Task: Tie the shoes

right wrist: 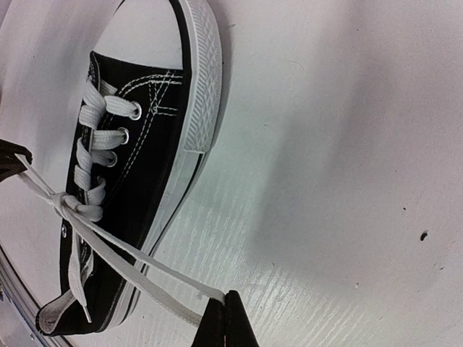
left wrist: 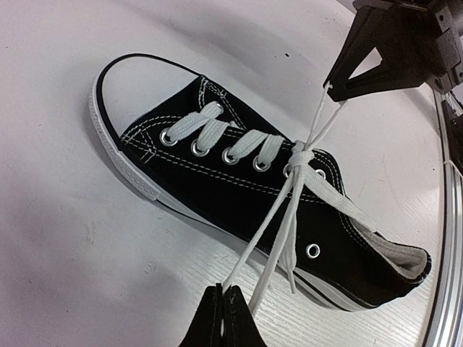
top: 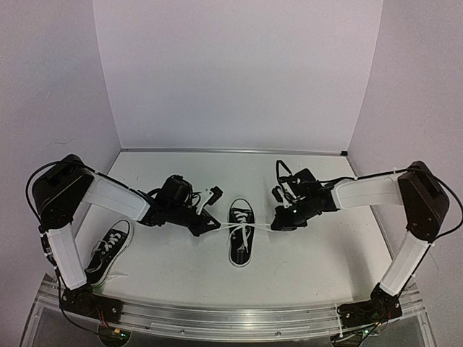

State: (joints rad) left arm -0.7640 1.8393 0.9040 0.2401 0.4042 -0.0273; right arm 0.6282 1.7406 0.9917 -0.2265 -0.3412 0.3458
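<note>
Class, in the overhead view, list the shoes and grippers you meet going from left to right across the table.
Side shoe → left gripper → centre shoe, its laces pinched on either side → right gripper.

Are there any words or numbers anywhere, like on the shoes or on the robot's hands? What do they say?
There are none I can read.
On the middle shoe: no word or logo shows on its side, sole or laces in the wrist views.
On the other shoe: too small in the top view to tell.
On the left hand and right hand, both pinching the laces: plain black, no label showing.
</note>
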